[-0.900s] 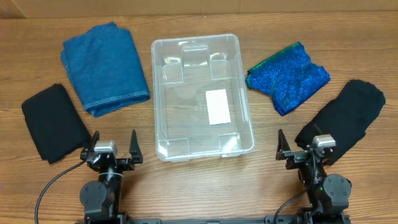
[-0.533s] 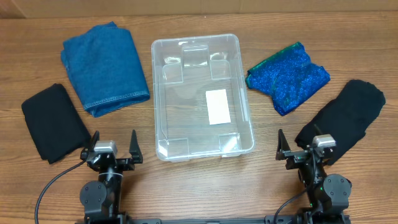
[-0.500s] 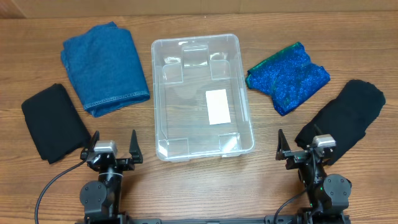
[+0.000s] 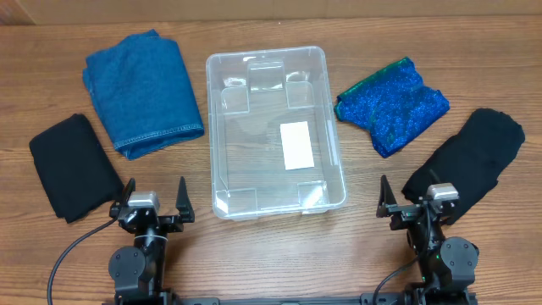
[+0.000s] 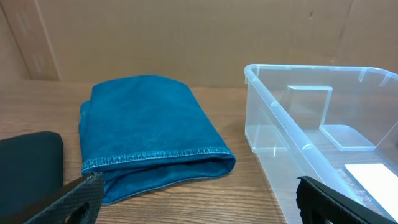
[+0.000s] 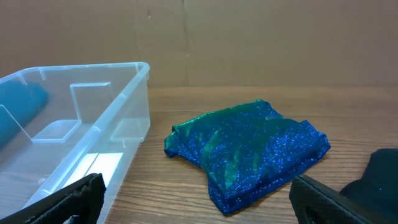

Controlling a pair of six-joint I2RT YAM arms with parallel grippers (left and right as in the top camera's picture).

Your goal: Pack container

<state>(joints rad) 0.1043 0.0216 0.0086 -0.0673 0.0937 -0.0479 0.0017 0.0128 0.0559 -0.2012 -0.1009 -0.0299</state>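
Observation:
The clear plastic container [image 4: 222, 119] stands empty in the middle of the table, a white label [image 4: 295, 145] on its bottom. It also shows in the left wrist view [image 5: 292, 134] and the right wrist view [image 6: 118, 106]. A folded blue denim cloth [image 4: 142, 90] lies left of it, also in the left wrist view [image 5: 146, 134]. A sparkly blue-green cloth [image 4: 391, 104] lies right of it, also in the right wrist view [image 6: 249, 152]. My left gripper [image 4: 153, 200] is open and empty near the front edge. My right gripper [image 4: 412, 202] is open and empty.
A black cloth [image 4: 73, 165] lies at the far left, its corner in the left wrist view [image 5: 28, 165]. Another black cloth [image 4: 474, 157] lies at the far right, reaching beside the right gripper. A cardboard wall [image 5: 186, 37] stands behind the table.

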